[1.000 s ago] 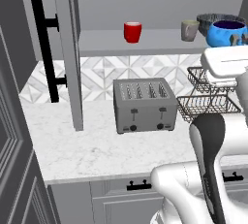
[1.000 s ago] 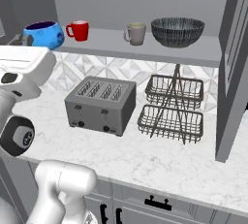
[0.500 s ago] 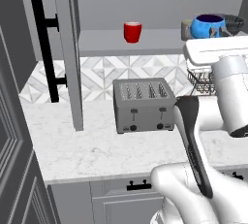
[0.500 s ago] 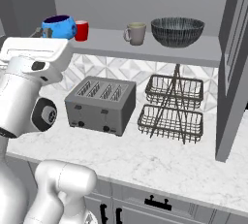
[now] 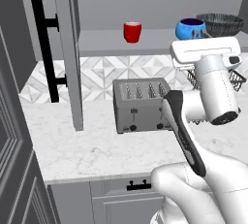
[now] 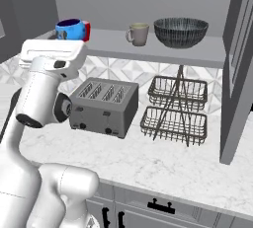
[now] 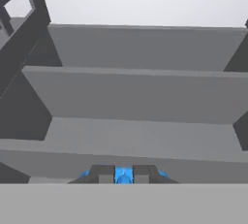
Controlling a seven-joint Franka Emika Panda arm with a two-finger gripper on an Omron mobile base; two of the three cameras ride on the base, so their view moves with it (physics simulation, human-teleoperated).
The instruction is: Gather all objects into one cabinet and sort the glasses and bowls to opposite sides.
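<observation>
My gripper [image 7: 123,175] is shut on the small blue bowl [image 5: 190,28] and holds it level with the cabinet shelf [image 5: 101,43], just in front of it. On that shelf stands the red cup [image 5: 132,31]. From the right, the blue bowl [image 6: 70,27] covers most of the red cup [image 6: 87,27]. Further right on the shelf [image 6: 197,53] stand the grey-beige mug [image 6: 139,33] and the wide dark grey bowl [image 6: 180,31]. In the left base view the dark grey bowl [image 5: 220,23] sits behind the blue one, and the mug is hidden.
The cabinet door [image 5: 65,53] with its black bar handle [image 5: 41,48] stands open at the left; another door [image 6: 238,74] hangs at the right. On the marble counter [image 5: 82,145] below sit a toaster [image 6: 104,106] and black wire baskets [image 6: 175,108].
The arm has carried the blue bowl forward to the shelf front near the red cup. The things on the shelf have not moved.
</observation>
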